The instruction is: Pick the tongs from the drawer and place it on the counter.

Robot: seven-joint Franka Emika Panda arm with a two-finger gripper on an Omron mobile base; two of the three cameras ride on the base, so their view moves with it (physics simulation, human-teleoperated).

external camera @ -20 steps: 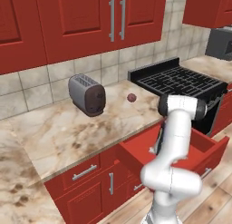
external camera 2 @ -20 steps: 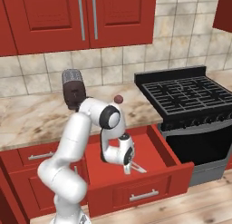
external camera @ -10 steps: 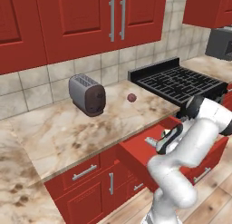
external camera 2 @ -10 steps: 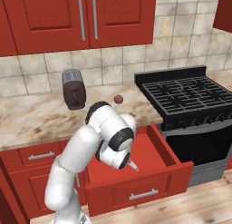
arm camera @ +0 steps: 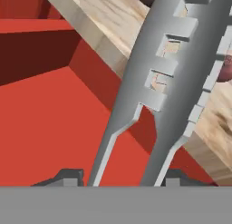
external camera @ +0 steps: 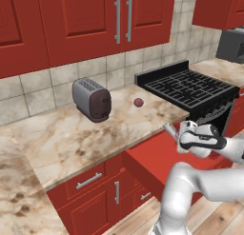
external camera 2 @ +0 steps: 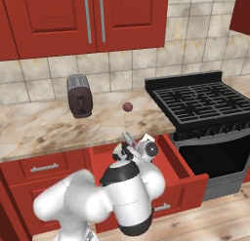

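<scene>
Gripping tongs [arm camera: 154, 96], claw [arm camera: 118, 177] above red drawer [arm camera: 50, 137], beige counter [external camera: 71, 134] adjacent.

Tongs [arm camera: 154, 96] in end effector [arm camera: 120, 178] above open drawer [external camera: 157, 155] (below counter [external camera: 71, 134] edge); toaster [external camera: 92, 99] on counter, left of stove [external camera: 190, 89].

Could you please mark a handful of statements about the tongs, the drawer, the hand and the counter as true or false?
1. The hand is shut on the tongs. True.
2. The tongs lie flat on the drawer floor. False: they are lifted, their toothed ends reaching over the counter edge.
3. The drawer stands pulled open. True.
4. The toaster sits on the stove. False: it stands on the counter, left of the stove.
5. A small dark red round thing lies on the counter between toaster and stove. True.
</scene>
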